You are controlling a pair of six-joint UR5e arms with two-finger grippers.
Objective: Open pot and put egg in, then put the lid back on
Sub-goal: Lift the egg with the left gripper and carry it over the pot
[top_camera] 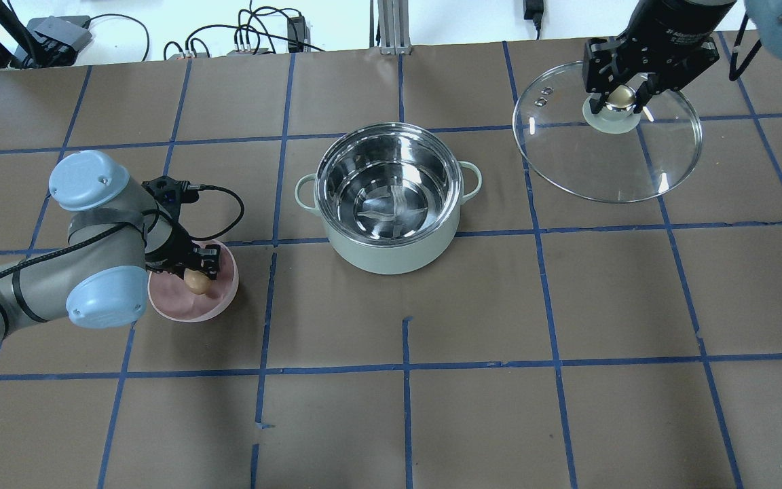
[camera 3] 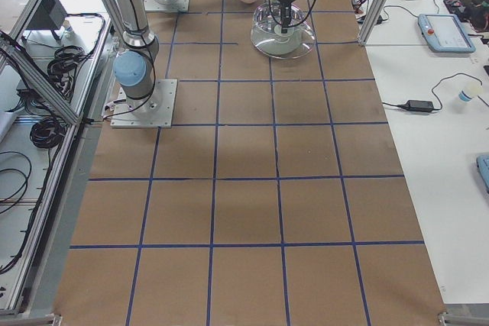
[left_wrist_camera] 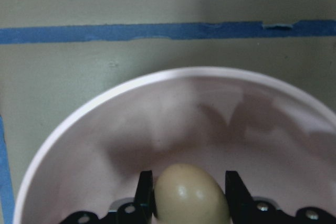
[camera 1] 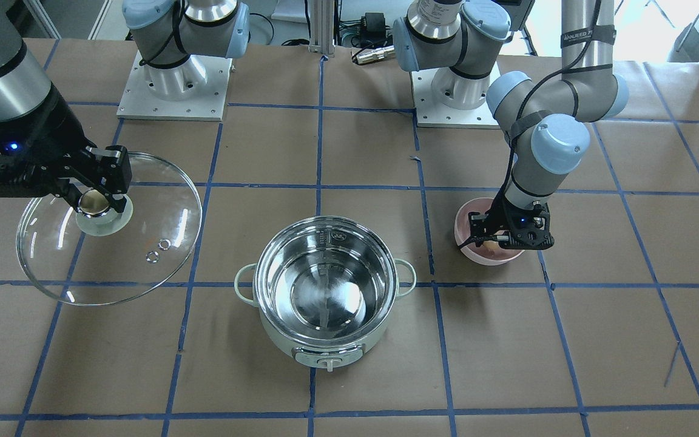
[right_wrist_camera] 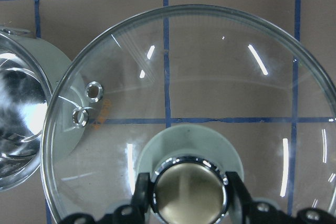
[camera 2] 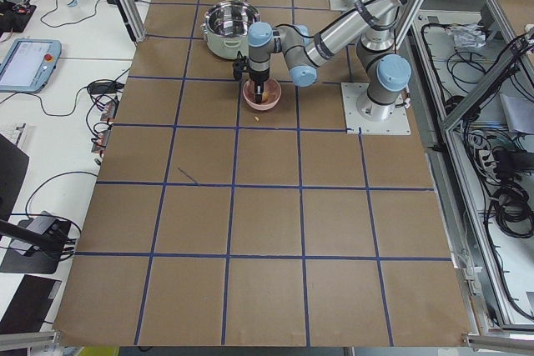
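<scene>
Lower left in the overhead view, the left tool (top_camera: 198,273) is clenched on the egg (top_camera: 195,281) inside the pink bowl (top_camera: 180,304). At centre the pot (top_camera: 391,252) stands uncovered on the tabletop (top_camera: 472,407). Upper right, the right tool (top_camera: 620,99) grips the lid (top_camera: 608,159) by its knob (top_camera: 621,96), well apart from the pot.

From the table's end, the pot (camera 2: 230,26) stood uncovered on the far part of the table (camera 2: 267,231), its steel inside shining. Just nearer, the left arm (camera 2: 334,32) bent over, and the left gripper (camera 2: 260,89) pointed straight down into a pink bowl (camera 2: 269,105). How the jaws stood was too small to tell.
</scene>
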